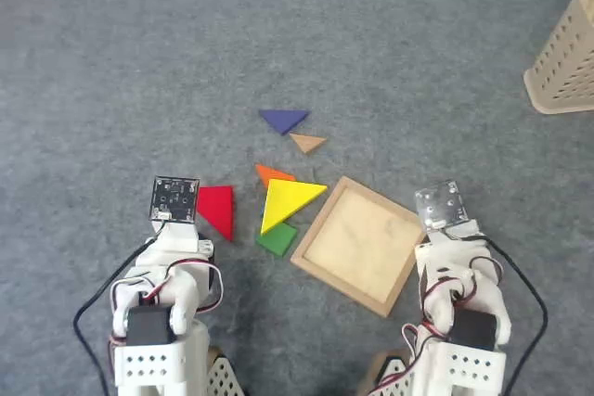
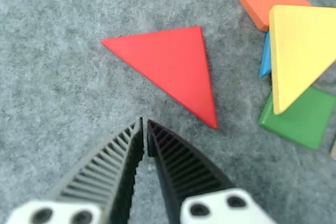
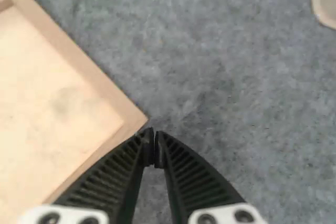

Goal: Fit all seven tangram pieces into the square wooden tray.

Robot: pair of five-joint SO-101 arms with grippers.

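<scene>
Left hand (image 2: pixel 145 123) closed; blue piece (image 2: pixel 265 62) at yellow triangle (image 2: pixel 296 51) edge

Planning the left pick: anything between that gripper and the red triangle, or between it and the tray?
Left gripper to red triangle: bare carpet. Yellow triangle and green piece lie between it and the tray.

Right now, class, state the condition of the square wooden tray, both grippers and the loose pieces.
Square wooden tray: empty.
Left gripper: shut, holding nothing.
Right gripper: shut, holding nothing.
Yellow triangle: propped on green piece, outside tray.
Red triangle: flat on grey carpet, outside tray.
</scene>
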